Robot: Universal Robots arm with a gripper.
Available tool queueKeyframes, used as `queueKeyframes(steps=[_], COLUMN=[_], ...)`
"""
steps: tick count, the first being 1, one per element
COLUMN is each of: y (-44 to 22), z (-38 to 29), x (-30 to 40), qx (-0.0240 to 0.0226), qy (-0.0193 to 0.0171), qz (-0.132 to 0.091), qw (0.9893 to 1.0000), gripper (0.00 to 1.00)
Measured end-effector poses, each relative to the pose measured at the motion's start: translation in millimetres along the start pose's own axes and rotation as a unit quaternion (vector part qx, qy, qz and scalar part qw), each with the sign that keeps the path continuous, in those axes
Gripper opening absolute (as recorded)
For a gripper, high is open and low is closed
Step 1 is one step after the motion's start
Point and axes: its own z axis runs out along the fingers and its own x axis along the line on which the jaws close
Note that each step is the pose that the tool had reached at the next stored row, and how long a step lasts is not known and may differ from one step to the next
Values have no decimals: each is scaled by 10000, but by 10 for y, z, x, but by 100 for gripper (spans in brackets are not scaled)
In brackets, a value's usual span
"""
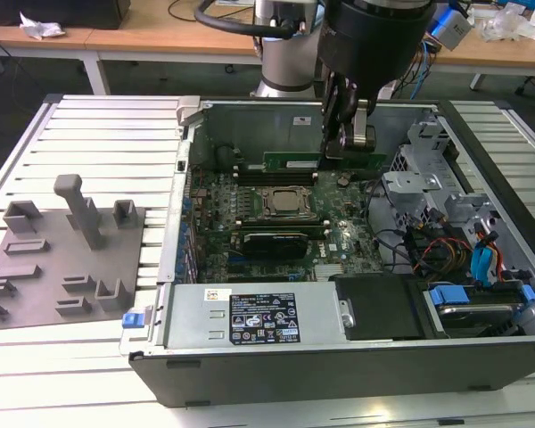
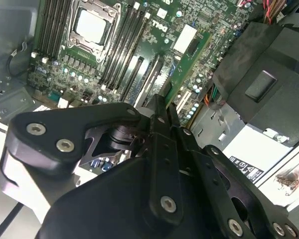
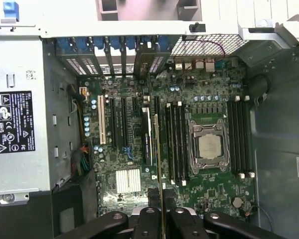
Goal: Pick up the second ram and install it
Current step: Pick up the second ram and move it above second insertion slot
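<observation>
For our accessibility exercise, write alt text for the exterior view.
A robot arm's gripper holds a green RAM stick edge-down above the motherboard inside an open computer case. A grey plastic tray lies at the exterior view's left.

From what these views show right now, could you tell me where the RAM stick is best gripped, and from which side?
Grip the RAM stick by its long upper edge, near one end, coming from above with the gripper across its thin faces. It is a flat, narrow board held edge-on above the motherboard, which leaves its contact edge free to face the slots. The gripper holds it this way now.
</observation>
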Motion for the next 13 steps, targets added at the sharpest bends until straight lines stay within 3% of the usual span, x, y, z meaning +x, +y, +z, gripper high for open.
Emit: queueKeyframes(steps=[5,10,13], y=[-13,-29,-51], z=[31,106,151], x=[2,7,-33], qx=[0,-2,-3], qy=[0,0,-19], qz=[0,0,3], qw=[10000,10000,10000], gripper=[14,14,14])
